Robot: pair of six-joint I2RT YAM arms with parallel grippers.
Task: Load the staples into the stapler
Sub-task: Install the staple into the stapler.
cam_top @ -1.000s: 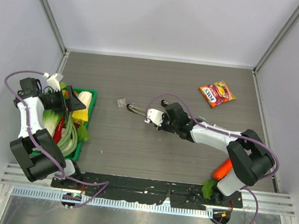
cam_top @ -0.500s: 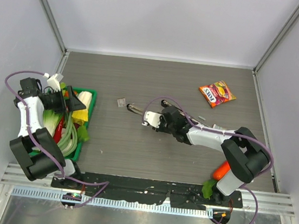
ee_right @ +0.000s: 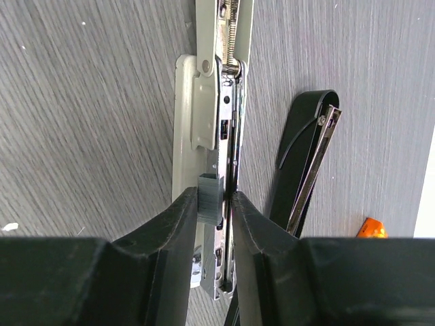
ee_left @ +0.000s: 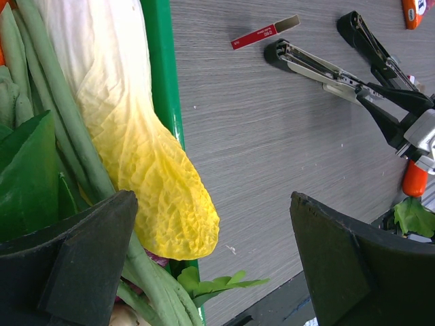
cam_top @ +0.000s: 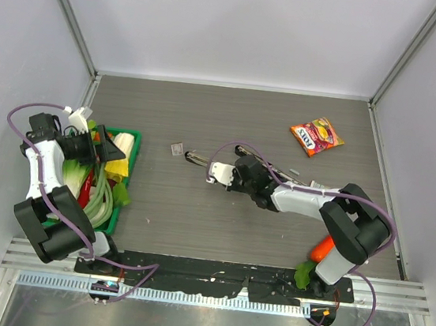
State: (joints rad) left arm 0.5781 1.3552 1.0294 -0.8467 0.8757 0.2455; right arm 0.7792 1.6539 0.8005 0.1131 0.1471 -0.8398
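The stapler lies opened flat mid-table; in the right wrist view its pale magazine channel runs up from my fingers, and a separate black stapler lies to the right. My right gripper is shut on a small grey strip of staples, held right over the channel. The staples box, tiny with a red label, lies just left of the stapler and also shows in the left wrist view. My left gripper is open and empty over the green tray.
The green tray holds a yellow-white cabbage leaf, green beans and other vegetables. An orange-red snack packet lies far right. A carrot sits by the right arm's base. Walls enclose the table on three sides.
My right gripper has shifted slightly left and nearer along the stapler with the strip in it. The left arm has not moved.
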